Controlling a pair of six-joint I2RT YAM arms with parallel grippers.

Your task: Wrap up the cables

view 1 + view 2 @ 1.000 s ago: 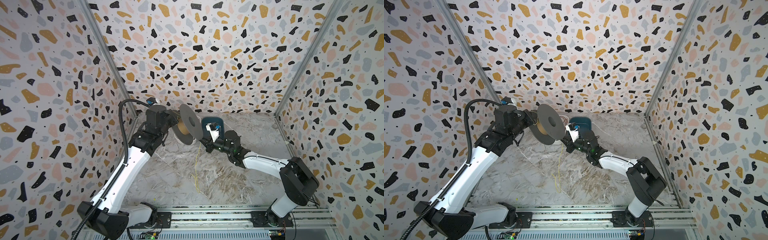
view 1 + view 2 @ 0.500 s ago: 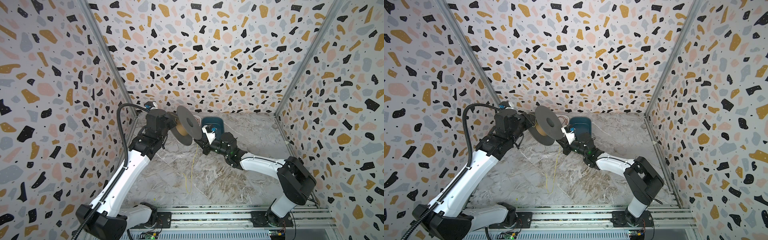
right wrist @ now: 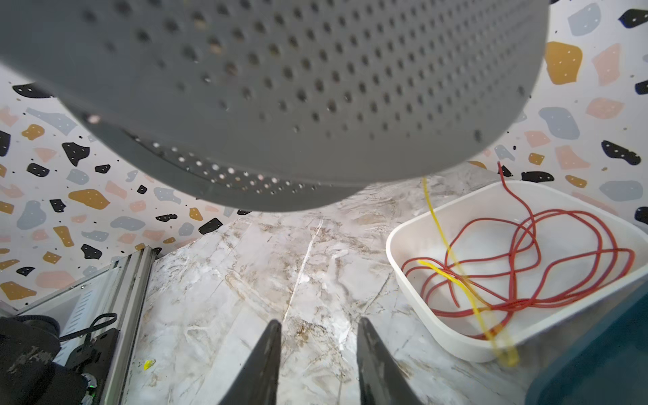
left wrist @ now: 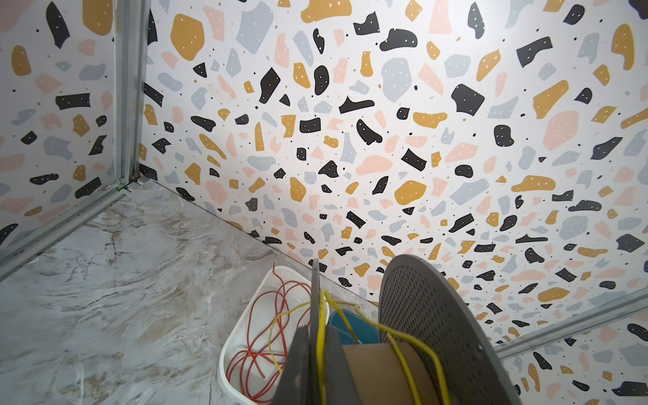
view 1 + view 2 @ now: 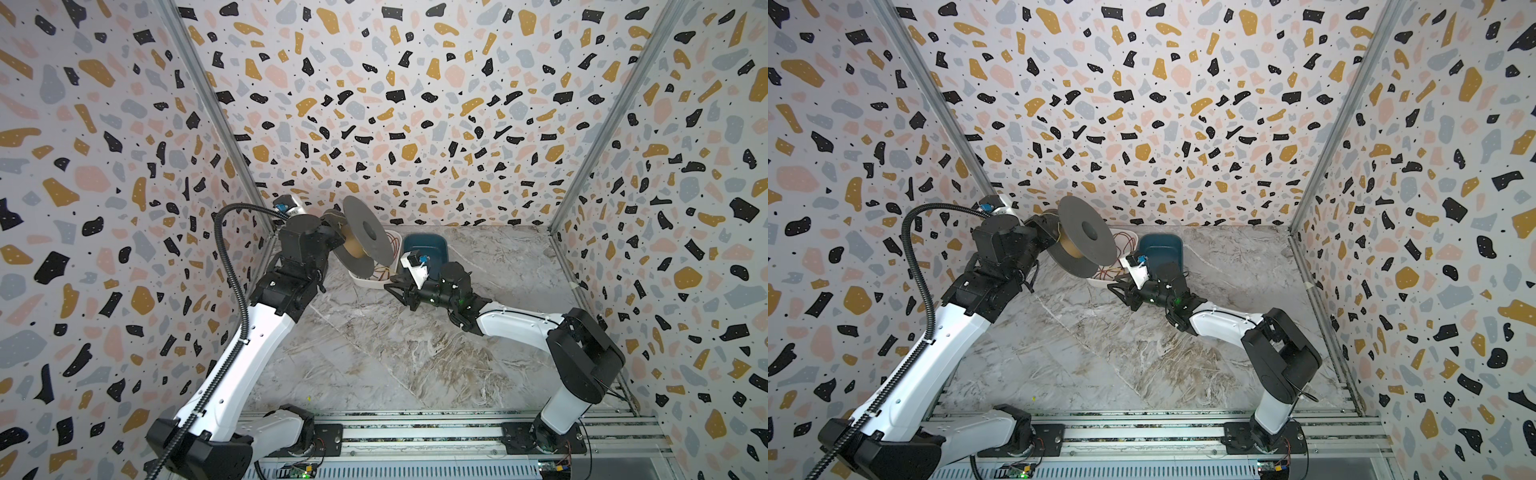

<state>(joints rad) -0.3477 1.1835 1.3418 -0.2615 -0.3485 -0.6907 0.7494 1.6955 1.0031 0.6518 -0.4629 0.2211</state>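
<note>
Clamping the spool (image 5: 368,237), the left tool (image 5: 334,226) holds it aloft; right tool (image 3: 318,326) stands parted, empty.

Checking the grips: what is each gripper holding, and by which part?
Left gripper: the grey perforated spool with a cardboard core, clamped by its near flange. Right gripper: jaws apart, holding nothing.

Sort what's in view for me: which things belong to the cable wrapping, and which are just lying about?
For the job:
- spool
- yellow cable
- red cable
- white tray holding the red cable

Lying about:
- blue tray
- yellow scrap on the floor
- black hose along the left arm
</note>
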